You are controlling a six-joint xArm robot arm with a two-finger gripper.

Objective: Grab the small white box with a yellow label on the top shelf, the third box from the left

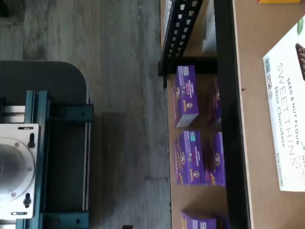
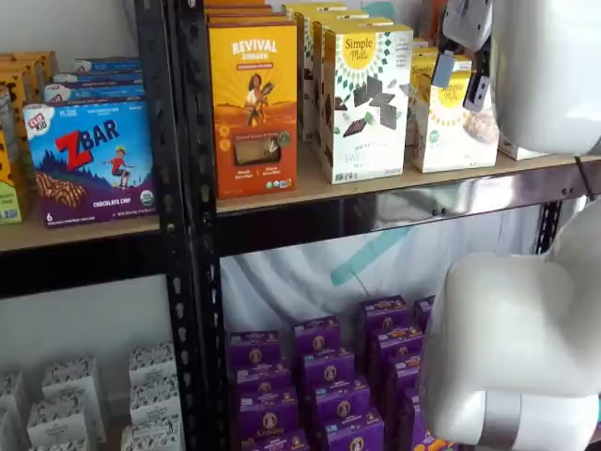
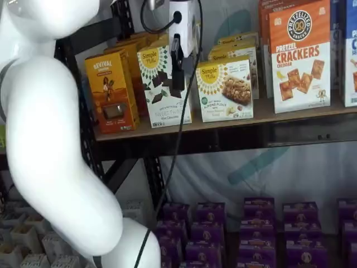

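The gripper [image 3: 177, 70] hangs from the top centre of a shelf view, white body above, black fingers [image 3: 177, 61] pointing down in front of the tall white box with dark chocolate pieces [image 3: 162, 86]. The fingers show as one dark mass side-on, so whether they are apart or together cannot be told. A black cable [image 3: 178, 139] drops beside them. Just right of the gripper, the small white box [image 3: 226, 89] stands upright on the top shelf [image 3: 312, 114], free of the fingers. In one shelf view it sits between the taller white box and, further right, the orange crackers box [image 3: 299, 56]. The white arm [image 2: 512, 348] fills the right side of a shelf view, partly covering the small box [image 2: 451, 113].
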